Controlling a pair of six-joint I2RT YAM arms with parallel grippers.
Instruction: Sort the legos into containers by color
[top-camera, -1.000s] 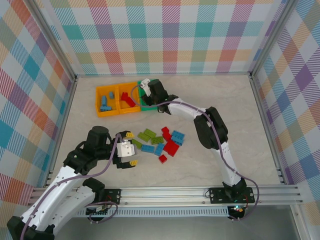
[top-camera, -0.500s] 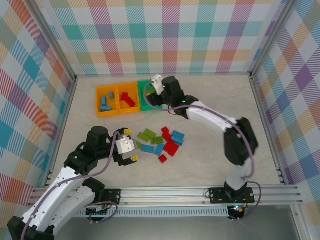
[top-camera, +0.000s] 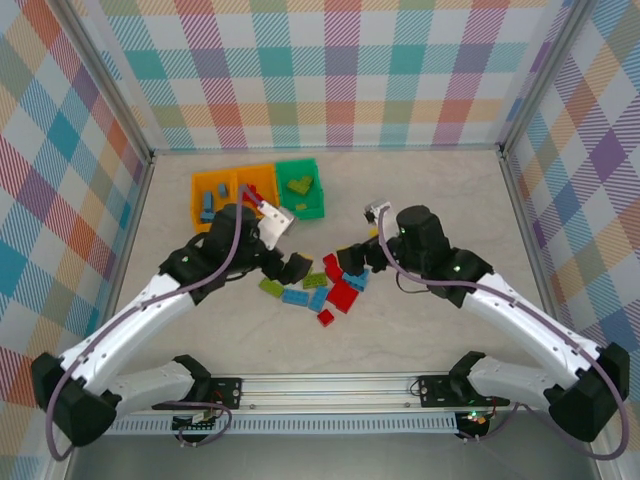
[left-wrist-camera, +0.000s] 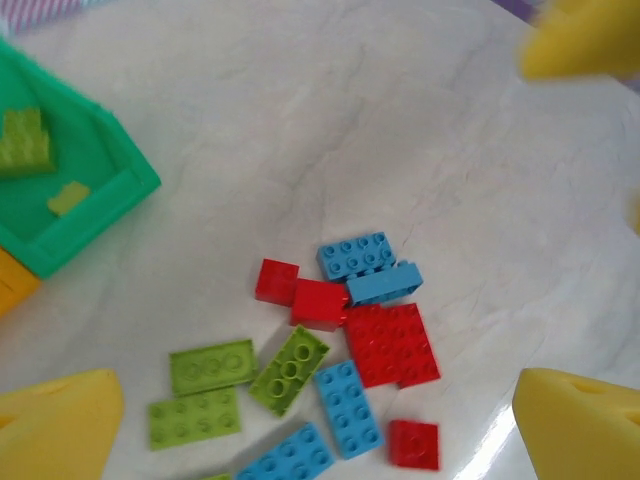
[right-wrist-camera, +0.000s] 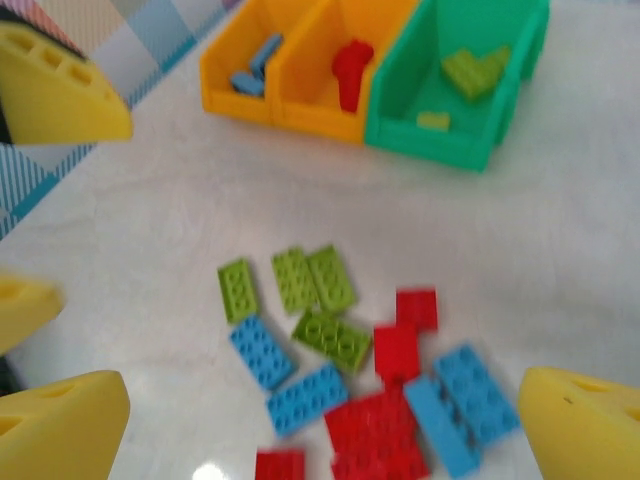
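Two open, empty grippers crowd one pile — left gripper (top-camera: 293, 267) and right gripper (top-camera: 350, 257) over the legos (top-camera: 343, 296) near the bins (top-camera: 298, 164); they could collide, or pinch touching bricks of mixed colours.

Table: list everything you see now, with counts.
table: one, pale marbled
bins: three, two orange and one green, joined in a row towards the far edge
loose red bricks: five, red, clustered nearer than the bins
loose blue bricks: four, blue, same cluster
loose green bricks: four, lime, same cluster
sorted bricks: count unclear; blue in end orange bin, red in middle orange bin, lime in green bin
left gripper: one, yellow, open over the cluster
right gripper: one, yellow, open over the cluster
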